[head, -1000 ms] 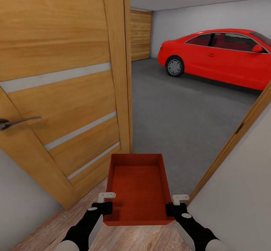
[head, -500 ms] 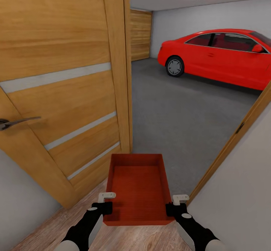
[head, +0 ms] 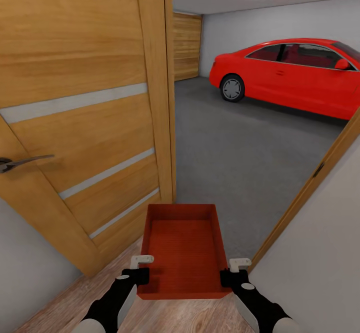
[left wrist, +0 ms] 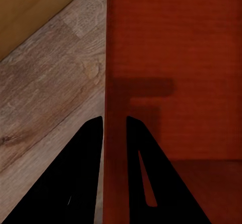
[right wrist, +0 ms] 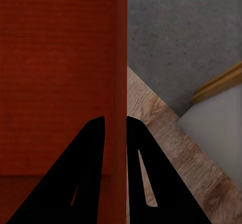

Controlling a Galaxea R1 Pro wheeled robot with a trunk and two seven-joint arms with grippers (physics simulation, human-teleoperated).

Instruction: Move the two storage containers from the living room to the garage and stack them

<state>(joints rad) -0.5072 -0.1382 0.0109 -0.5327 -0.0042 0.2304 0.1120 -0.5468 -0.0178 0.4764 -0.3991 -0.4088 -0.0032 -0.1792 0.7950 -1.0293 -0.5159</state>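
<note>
I hold one orange-red storage container (head: 183, 250) level in front of me, at the doorway into the garage. My left gripper (head: 141, 263) is shut on its left wall, and the left wrist view shows the thin wall (left wrist: 115, 148) pinched between the two black fingers. On the opposite side, the right gripper (head: 239, 264) is shut on the right wall (right wrist: 120, 82). The bin's ribbed bottom (right wrist: 55, 67) is empty. Beyond the threshold lies the dark grey garage floor (head: 240, 148).
An open wooden door (head: 85, 113) with a metal handle (head: 20, 162) stands close on my left. The door frame (head: 310, 183) and a white wall (head: 320, 268) close in on the right. A red car (head: 295, 75) is parked at the garage's far right. Wood planks (left wrist: 45, 98) lie beneath me.
</note>
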